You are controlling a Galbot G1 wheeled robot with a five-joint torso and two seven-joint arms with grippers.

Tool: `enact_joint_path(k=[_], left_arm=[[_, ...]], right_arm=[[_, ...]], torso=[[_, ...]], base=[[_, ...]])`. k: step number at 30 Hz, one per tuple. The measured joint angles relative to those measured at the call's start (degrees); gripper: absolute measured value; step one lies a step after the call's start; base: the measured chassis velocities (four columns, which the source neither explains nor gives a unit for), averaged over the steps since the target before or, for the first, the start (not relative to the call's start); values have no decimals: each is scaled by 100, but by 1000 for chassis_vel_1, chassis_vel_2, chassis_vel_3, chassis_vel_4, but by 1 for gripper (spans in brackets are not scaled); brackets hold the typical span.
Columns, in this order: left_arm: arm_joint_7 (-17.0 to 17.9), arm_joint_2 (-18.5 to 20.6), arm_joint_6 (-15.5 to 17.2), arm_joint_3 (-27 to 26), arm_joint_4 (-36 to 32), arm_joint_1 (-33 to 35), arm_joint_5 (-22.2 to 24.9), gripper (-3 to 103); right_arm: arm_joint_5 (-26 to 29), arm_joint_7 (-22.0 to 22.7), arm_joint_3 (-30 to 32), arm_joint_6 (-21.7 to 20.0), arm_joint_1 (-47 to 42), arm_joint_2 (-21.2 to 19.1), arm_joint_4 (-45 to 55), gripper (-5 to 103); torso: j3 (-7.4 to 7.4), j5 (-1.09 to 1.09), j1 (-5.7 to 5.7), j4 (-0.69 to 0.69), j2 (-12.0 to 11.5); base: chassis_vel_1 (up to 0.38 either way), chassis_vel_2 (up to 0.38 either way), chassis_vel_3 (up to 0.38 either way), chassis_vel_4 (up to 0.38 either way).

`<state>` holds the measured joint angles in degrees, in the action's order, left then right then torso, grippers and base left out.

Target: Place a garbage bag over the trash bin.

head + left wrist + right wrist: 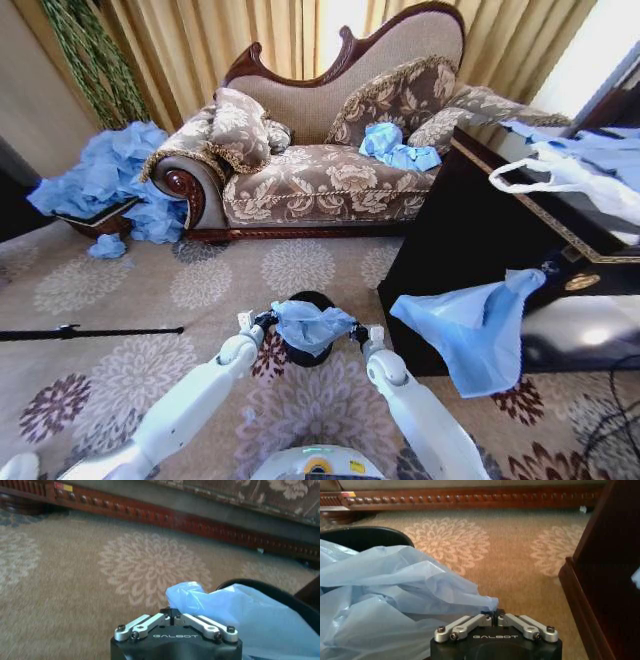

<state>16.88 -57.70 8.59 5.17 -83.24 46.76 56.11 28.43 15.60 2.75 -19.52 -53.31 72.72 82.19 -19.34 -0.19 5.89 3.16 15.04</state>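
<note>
**Bag held stretched over the bin**

The bag (pixel 312 325) is pinched at opposite edges by the closed left claw (pixel 262 322) and right claw (pixel 360 333), so its mouth is kept spread above the bin (pixel 308 357) on the carpet.

The garbage bag (pixel 312 326), thin, crinkled, light-blue and translucent, lies bunched and slightly spread across the mouth of the trash bin (pixel 310 354), covering most of the opening, its two opposite edges drawn out to either side. The trash bin, small, black and round, stands upright on the flower-patterned carpet, its dark rim showing beyond the bag.
</note>
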Motion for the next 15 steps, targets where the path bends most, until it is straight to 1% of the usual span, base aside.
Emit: enact_joint_path(k=[3, 7, 9, 13, 15], left_arm=[[-24, -152, 0, 22, 302, -257, 28, 0], [-26, -257, 13, 39, 471, -371, 76, 0], [-24, -375, 41, 41, 655, -466, 118, 0], [1, -454, 107, 23, 748, -489, 211, 0], [20, -409, 151, -17, 640, -392, 284, 0]], right_arm=[[-75, -32, 14, 112, 293, 123, -322, 0], [-215, -98, 36, 259, 487, 201, -591, 0], [-330, -160, 69, 337, 660, 273, -836, 0], [-388, -206, 87, 329, 691, 281, -902, 0], [-371, -246, 125, 211, 436, 131, -651, 0]], torso=[[0, 1, 0, 0, 0], [0, -2, 0, 0, 0], [1, 0, 0, 1, 0], [0, -1, 1, -1, 0], [1, -1, 0, 1, 0]], base=[[0, 0, 0, 0], [0, 0, 0, 0], [0, 0, 0, 0], [0, 0, 0, 0], [0, 0, 0, 0]])
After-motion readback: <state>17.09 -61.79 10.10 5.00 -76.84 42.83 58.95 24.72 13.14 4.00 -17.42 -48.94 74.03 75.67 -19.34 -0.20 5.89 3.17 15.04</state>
